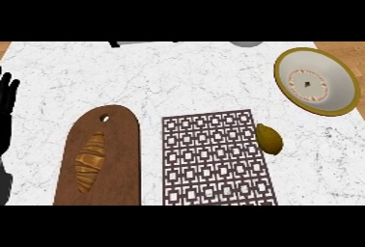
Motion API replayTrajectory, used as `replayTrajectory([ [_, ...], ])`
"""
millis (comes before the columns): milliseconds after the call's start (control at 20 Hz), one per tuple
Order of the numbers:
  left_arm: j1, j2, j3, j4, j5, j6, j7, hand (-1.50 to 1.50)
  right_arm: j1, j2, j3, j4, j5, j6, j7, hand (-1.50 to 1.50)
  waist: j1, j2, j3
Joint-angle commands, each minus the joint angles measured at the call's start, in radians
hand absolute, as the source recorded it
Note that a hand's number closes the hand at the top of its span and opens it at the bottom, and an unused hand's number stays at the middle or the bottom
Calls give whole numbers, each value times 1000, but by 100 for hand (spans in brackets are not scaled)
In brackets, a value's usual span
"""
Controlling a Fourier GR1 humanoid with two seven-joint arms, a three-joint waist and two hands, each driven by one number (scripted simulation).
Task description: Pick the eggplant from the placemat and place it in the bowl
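White marble counter fills nearly everything from where I stand, with a strip of pale wood showing at the far corners. At the middle lies the placemat, a brown sheet cut through with a pattern of small squares. The eggplant, a small oval thing that looks more yellow-brown than purple, lies at the mat's right edge, just overlapping it, with most of it over the bare marble. Nothing is touching it.

Further back and to the right, well apart from the eggplant, stands the bowl, olive-yellow at the rim and pale inside, with a ring of reddish marks round its bottom.

Left of the mat lies a dark wooden cutting board with a hole near its far end, and on it a golden-brown pastry lies lengthwise.

At the far left edge the left hand rests with its black fingers straight and pointing up, holding nothing. No right hand shows anywhere.
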Motion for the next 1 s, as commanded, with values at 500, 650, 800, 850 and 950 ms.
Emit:
replayTrajectory([
  [500,-66,-20,-74,-4,-17,-36,7,0,-7,-152,-235,174,-225,212,-437,150,109,6,-11],
  [650,-45,-19,-64,6,-11,-51,-12,0,-6,-156,-235,171,-234,270,-431,150,125,4,-14],
  [800,-100,-25,-75,31,-15,-43,13,0,-17,-143,-220,159,-228,299,-403,150,125,7,-14],
  [850,-131,-10,-59,62,-13,-46,7,0,-41,-161,-204,128,-220,351,-379,150,123,7,-16],
  [950,-109,-33,-78,57,-25,-42,-7,0,-45,-152,-197,129,-215,346,-363,150,131,6,-16],
])
